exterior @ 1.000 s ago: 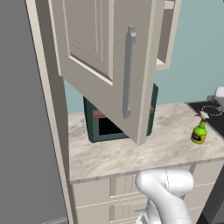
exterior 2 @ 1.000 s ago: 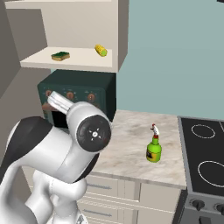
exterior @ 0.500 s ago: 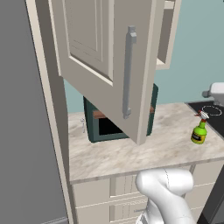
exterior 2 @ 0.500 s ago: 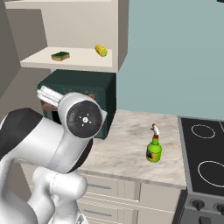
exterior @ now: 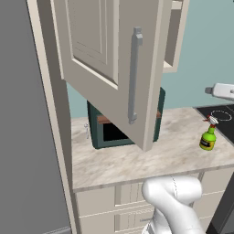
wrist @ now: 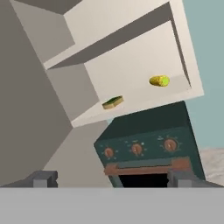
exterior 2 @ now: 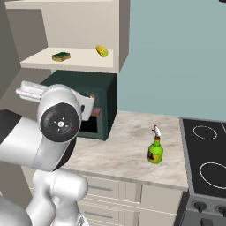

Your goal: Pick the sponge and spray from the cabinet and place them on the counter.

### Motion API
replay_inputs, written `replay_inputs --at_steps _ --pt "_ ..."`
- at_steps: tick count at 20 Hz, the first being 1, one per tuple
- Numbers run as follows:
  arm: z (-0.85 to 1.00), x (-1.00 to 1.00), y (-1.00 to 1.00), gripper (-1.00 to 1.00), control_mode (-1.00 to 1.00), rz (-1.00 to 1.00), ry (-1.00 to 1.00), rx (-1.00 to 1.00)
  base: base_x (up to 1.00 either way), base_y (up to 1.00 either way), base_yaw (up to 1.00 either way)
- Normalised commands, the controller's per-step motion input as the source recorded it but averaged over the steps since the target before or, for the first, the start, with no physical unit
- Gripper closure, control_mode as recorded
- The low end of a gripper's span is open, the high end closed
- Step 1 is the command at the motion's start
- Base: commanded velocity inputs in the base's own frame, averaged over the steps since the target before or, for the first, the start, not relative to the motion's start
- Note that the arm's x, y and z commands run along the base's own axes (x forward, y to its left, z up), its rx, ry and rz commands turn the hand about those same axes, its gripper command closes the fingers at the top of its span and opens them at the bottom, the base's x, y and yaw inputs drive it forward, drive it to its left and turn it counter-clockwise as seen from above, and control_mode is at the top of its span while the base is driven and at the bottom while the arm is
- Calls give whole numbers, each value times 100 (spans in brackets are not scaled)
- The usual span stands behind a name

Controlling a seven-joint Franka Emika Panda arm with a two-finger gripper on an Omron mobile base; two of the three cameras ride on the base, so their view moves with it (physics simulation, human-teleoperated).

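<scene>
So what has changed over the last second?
The arm has swung left across the right base view, its round joint sliding from centre toward the left edge. Nothing was grabbed or released. The sponge stays on the cabinet shelf, the spray on the counter, the door open.

Kitchen: cooktop (exterior 2: 207, 152), oven (exterior 2: 99, 106), marbled counter (exterior 2: 128, 152).

The cabinet (exterior 2: 66, 31) stands open, its door (exterior: 114, 68) swung wide at 9 o'clock. The shelf holds the sponge (exterior 2: 61, 56) and a corn cob (exterior 2: 102, 50) well apart, with bare shelf between. The oven (exterior 2: 95, 106) sits just beneath.
</scene>
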Motion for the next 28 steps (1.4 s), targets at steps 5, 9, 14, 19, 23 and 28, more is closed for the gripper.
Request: replay_inputs --at_steps 5,9,14,19,23,28 --pt "34 10 26 -100 -100 0 -6 -6 0 0 0" --pt "33 22 22 -100 -100 2 1 -2 0 0 0" --pt "29 14 35 -100 -100 0 -1 -11 0 0 0" --pt "21 14 35 -100 -100 0 0 -11 0 0 0" --pt "17 13 12 -100 -100 0 -1 -8 0 0 0" --pt "11 26 11 -100 -100 0 0 -9 0 0 0"
